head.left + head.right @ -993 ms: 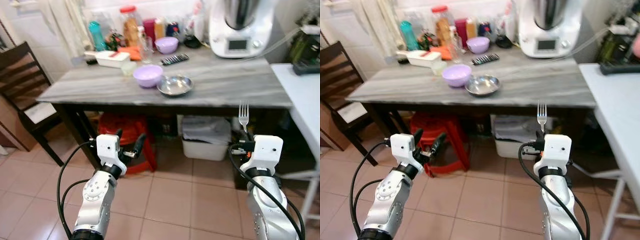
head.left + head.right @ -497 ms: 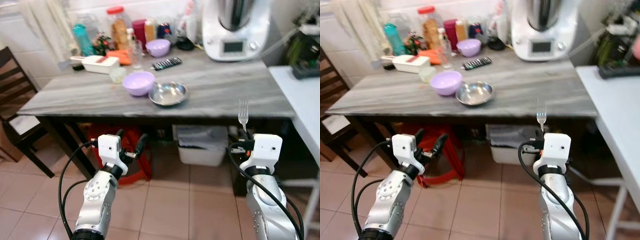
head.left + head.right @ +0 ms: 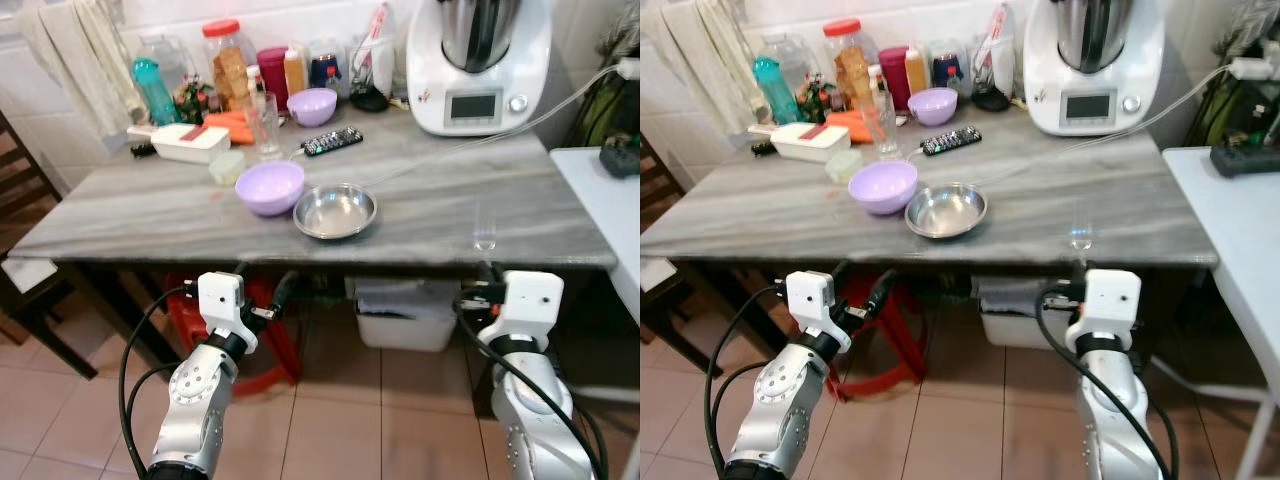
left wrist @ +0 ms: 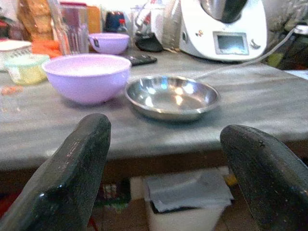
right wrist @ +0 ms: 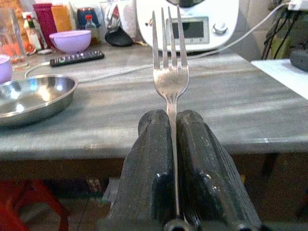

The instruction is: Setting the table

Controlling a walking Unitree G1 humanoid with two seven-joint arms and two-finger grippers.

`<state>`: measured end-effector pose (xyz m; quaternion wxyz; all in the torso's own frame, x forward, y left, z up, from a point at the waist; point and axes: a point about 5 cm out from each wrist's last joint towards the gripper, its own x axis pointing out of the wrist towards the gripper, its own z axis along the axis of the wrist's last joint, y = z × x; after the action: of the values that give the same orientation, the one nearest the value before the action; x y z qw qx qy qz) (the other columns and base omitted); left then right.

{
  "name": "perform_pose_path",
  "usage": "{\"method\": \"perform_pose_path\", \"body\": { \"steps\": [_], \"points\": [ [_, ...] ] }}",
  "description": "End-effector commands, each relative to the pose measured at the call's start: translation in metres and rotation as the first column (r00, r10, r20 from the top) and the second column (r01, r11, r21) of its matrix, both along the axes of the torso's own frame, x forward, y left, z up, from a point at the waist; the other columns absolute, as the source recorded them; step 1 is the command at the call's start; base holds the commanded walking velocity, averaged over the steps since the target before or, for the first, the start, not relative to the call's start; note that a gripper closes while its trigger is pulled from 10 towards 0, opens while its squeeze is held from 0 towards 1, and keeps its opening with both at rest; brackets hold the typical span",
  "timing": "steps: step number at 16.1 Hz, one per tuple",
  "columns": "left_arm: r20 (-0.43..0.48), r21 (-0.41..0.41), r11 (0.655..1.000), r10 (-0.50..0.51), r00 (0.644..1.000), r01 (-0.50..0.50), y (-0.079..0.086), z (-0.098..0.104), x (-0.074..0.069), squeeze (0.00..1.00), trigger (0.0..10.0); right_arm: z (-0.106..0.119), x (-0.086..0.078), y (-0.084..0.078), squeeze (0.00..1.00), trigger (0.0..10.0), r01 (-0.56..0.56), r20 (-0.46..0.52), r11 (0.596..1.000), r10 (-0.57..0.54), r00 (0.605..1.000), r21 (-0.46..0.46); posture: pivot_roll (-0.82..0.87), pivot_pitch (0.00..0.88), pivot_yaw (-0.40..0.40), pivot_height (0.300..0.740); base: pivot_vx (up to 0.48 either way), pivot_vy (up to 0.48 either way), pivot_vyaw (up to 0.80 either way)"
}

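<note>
- Our right gripper (image 5: 169, 130) pinches a silver metal fork (image 5: 169, 72) about level, at the grey marble table's (image 3: 520, 180) front edge.
- Our left gripper (image 4: 163, 159) hangs wide open, empty.
- We judge the next step is laying the fork beside the round steel dish (image 3: 335, 209).

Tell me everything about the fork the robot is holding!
The fork looks like shiny silver metal, with four thin tines on a narrow neck. It lies about level, tines forward. The right gripper is shut on its handle, the two black fingers pressing it from both sides. It is held just in front of the grey table's near edge, to the right of the steel dish, touching nothing but the gripper.
</note>
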<state>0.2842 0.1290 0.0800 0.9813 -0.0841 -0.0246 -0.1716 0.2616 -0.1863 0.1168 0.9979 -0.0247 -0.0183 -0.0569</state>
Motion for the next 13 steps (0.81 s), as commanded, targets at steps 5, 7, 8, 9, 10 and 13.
{"method": "perform_pose_path", "body": {
  "steps": [5,7,8,9,10,13],
  "points": [
    [0.014,0.02,0.999,0.032,0.999,-0.032,0.012,0.003,0.002,0.0,10.0,0.005,0.002,0.011,0.0,10.0,-0.038,0.025,0.999,0.037,0.999,0.016,-0.18,0.0,0.107,0.74,0.372,0.0,0.0],
    [0.012,0.019,0.999,0.032,0.999,-0.032,0.012,0.003,0.001,0.0,10.0,0.005,0.001,0.011,0.0,10.0,-0.037,0.023,0.999,0.036,0.999,0.016,-0.18,0.0,0.104,0.74,0.369,0.0,0.0],
    [0.01,0.019,0.999,0.032,0.999,-0.033,0.012,0.003,0.001,0.0,10.0,0.004,0.001,0.011,0.0,10.0,-0.037,0.022,0.999,0.037,0.999,0.016,-0.18,0.0,0.103,0.74,0.371,0.0,0.0],
    [0.01,0.016,0.999,0.034,0.999,-0.034,0.013,0.003,0.001,0.0,10.0,0.004,0.001,0.011,0.0,10.0,-0.037,0.02,0.999,0.036,0.999,0.016,-0.18,0.0,0.103,0.74,0.368,0.0,0.0],
    [0.004,0.011,0.999,0.038,0.999,-0.039,0.013,0.002,0.001,0.0,10.0,0.004,0.001,0.011,0.0,10.0,-0.037,0.018,0.999,0.037,0.999,0.016,-0.18,0.0,0.103,0.74,0.352,0.0,0.0],
    [-0.005,0.033,0.999,0.028,1.0,-0.028,0.023,-0.003,-0.009,0.0,10.0,0.0,0.0,0.009,0.0,10.0,-0.031,-0.001,0.999,0.031,1.0,0.029,-0.18,0.0,0.101,0.74,0.0,0.0,0.0]
  ]
}}
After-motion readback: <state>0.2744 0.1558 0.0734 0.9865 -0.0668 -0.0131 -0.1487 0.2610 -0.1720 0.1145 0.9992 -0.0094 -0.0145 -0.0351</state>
